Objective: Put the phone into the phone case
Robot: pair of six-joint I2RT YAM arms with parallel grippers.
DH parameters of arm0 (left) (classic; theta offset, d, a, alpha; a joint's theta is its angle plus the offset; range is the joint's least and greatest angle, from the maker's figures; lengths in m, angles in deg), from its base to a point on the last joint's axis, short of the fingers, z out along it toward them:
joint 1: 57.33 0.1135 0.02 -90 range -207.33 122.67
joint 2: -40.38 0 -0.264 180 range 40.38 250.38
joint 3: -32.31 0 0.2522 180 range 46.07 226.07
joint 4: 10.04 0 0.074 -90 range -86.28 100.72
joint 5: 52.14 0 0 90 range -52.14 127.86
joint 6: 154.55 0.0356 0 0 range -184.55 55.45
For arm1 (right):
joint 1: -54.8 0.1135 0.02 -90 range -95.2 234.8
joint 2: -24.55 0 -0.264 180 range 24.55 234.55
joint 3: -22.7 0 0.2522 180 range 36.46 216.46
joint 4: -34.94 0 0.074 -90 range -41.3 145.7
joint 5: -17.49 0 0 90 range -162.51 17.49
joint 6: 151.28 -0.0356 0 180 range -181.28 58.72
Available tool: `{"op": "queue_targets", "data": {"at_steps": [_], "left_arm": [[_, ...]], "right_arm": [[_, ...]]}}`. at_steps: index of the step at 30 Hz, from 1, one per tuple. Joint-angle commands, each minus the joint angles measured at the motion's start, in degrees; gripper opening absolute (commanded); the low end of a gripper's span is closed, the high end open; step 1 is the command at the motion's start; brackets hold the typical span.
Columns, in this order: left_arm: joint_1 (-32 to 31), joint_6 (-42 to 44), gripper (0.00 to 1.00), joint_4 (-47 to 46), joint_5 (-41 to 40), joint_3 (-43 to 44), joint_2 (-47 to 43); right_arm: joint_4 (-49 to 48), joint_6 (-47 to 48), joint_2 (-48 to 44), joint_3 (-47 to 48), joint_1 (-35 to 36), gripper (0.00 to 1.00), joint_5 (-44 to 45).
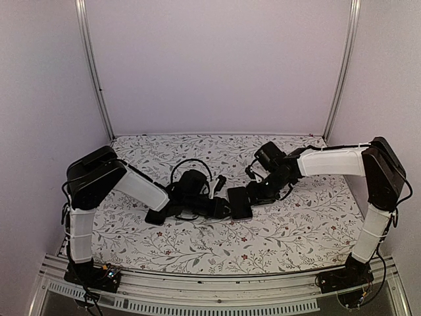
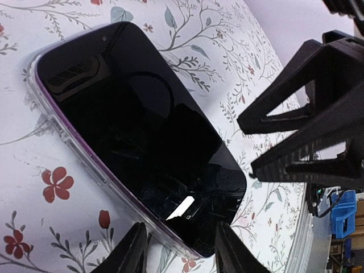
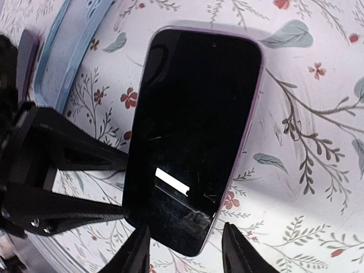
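Note:
The black phone (image 1: 239,203) lies screen up on the floral tablecloth, inside a clear phone case with a purple rim (image 2: 57,122). I cannot tell whether it is fully seated. My left gripper (image 2: 181,242) is open, with its fingers on either side of the phone's near corner and not gripping it. My right gripper (image 3: 185,242) is open too, straddling the phone's other corner at the same end. In the top view, the left gripper (image 1: 222,206) is just left of the phone and the right gripper (image 1: 258,193) is just right of it. The right gripper's open fingers (image 2: 301,142) also show in the left wrist view.
Black cables (image 1: 191,164) loop over the left arm near the table's middle. A light blue strip (image 3: 74,51) lies past the left gripper. A metal rail (image 1: 217,289) runs along the near edge. White walls close in the back and sides.

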State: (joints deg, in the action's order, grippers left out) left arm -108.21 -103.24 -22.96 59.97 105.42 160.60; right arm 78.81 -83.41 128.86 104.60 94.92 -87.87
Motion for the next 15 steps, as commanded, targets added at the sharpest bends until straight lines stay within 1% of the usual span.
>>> {"op": "queue_targets", "data": {"at_steps": [1,4,5,12,15], "left_arm": [[-0.37,-0.3,0.42,1.32,-2.08,-1.7,-1.4],[-0.37,-0.42,0.42,0.93,-2.35,-2.18,-1.74],[-0.41,-0.41,0.42,1.03,-2.23,-2.03,-1.48],[-0.45,-0.41,0.42,1.63,-2.69,-1.88,-1.54],[-0.48,-0.41,0.42,1.63,-2.86,-1.99,-1.79]], "right_arm": [[3.43,1.44,-1.76,0.69,0.22,0.29,-1.51],[1.75,0.2,-2.12,-2.01,0.28,0.05,-5.2],[0.93,-0.35,-2.26,-2.63,0.31,0.0,-5.28],[-0.8,-0.2,0.28,-0.23,1.74,0.0,-6.33],[-2.97,-0.2,2.18,-2.4,1.72,0.0,-5.09]]}}
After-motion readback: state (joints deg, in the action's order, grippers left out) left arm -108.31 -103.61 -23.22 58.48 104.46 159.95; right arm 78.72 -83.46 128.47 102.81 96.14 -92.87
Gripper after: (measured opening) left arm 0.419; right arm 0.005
